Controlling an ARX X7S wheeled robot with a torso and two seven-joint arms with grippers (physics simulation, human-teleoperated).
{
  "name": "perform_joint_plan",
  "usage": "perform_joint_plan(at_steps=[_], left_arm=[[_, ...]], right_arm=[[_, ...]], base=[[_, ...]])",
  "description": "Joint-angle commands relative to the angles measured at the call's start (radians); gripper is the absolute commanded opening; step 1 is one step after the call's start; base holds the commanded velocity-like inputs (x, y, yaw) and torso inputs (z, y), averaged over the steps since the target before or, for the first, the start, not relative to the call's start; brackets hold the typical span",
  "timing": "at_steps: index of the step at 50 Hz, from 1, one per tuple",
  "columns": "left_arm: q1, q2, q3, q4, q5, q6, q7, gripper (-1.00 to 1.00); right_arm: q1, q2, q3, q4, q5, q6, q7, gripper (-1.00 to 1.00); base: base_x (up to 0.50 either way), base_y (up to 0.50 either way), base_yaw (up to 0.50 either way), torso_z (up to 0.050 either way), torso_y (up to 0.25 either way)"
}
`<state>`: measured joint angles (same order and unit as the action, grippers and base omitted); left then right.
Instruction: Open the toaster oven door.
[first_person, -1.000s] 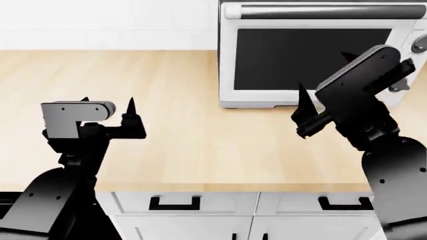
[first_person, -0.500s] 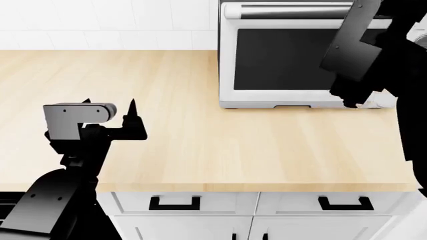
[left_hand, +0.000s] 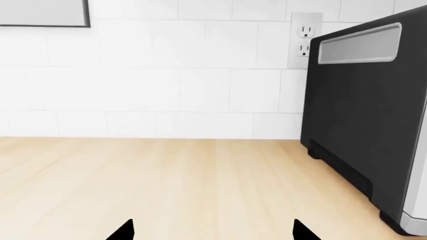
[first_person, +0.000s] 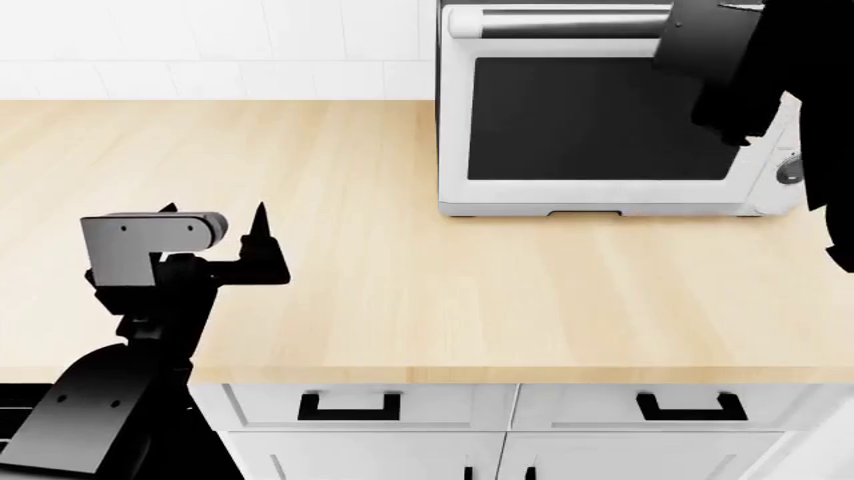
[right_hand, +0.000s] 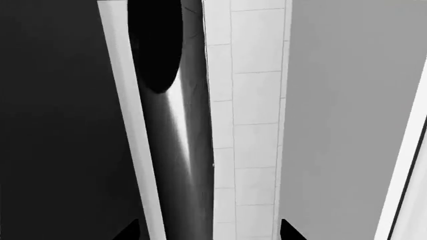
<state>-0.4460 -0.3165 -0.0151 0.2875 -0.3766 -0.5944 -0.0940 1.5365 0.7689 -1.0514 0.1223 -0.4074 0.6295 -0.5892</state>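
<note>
The toaster oven (first_person: 627, 110) sits at the upper right of the head view, on the wooden counter (first_person: 400, 270), with its back to the white tiled wall (first_person: 214, 40); its front faces me. The toaster oven door (first_person: 594, 120) is flat against the box, so it is closed; I cannot see what is inside, because the big glass window is just dark. The silver bar handle (first_person: 574, 22) runs along the top edge of the door; its long way goes side to side in the head view. A grey knob (first_person: 790, 168) peeks out on the oven's right side.

My right gripper (right_hand: 210, 231) is up at the top right of the head view, in front of the handle's right end; in my right wrist view the shiny handle (right_hand: 177, 130) fills the middle, and my two black fingertips (right_hand: 130, 231) sit one on each side of it, spread apart (I cannot tell if they touch it).

My left gripper (first_person: 214, 215) hangs over the counter at the lower left, well apart from the oven; its tips (left_hand: 123, 231) are wide and hold nothing. My left wrist view shows the oven's dark side (left_hand: 367, 115) and a wall socket (left_hand: 305, 40). White drawers with black handles (first_person: 350, 405) sit under the counter.
</note>
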Motion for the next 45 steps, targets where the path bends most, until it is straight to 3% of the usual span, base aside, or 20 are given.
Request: perform_joint_plan(at_steps=[1,44,45], left_arm=[[0.003,-0.003,0.001,-0.001,-0.003,0.004,-0.003,1.00],[0.009,-0.018,-0.001,-0.011,-0.010,0.018,-0.017,1.00],[0.009,-0.018,-0.001,-0.012,-0.010,0.020,-0.017,1.00]], right_arm=[[0.048,-0.053,-0.013,0.174,0.011,-0.116,0.037,1.00],[0.057,-0.201,-0.006,0.458,0.084,-0.267,0.092,1.00],[0.057,-0.200,-0.005,0.456,0.084,-0.267,0.092,-1.00]], base=[[0.00,0.00,0.00,0.000,0.000],[0.00,0.00,0.00,0.000,0.000],[0.00,0.00,0.00,0.000,0.000]])
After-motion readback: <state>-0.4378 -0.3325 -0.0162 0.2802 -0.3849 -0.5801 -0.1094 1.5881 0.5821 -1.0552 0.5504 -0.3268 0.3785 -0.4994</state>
